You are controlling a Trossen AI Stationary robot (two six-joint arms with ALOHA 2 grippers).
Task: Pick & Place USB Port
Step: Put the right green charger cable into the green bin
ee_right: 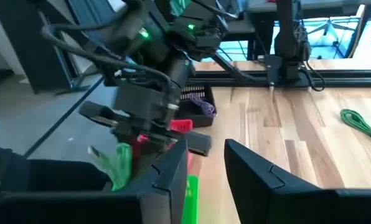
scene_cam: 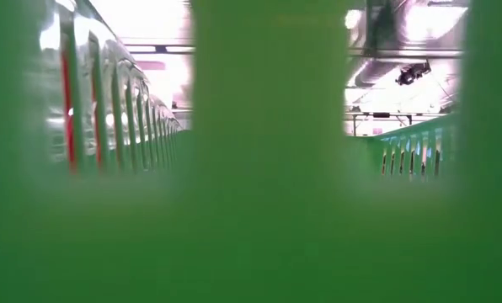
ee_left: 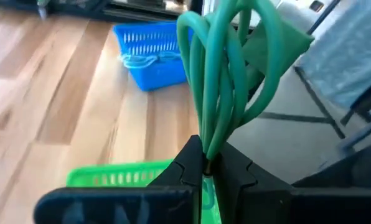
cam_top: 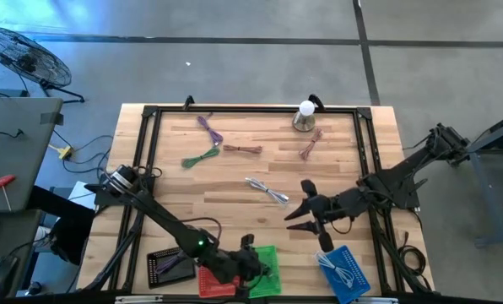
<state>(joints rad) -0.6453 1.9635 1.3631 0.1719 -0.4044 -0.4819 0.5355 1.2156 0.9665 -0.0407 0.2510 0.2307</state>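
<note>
My left gripper pinches a green cable over the green basket at the table's near edge.

Across the wooden table, my 2 arms reach in from either side. 4 baskets sit along the near edge: black basket, red basket, green basket, blue basket holding a white cable. My left gripper has its fingers pressed together on the looped green cable, held upright above the green basket. My right gripper hovers mid-table with its fingers spread, holding nothing. Loose cables lie farther back: silver cable, another green cable, purple cable.
</note>
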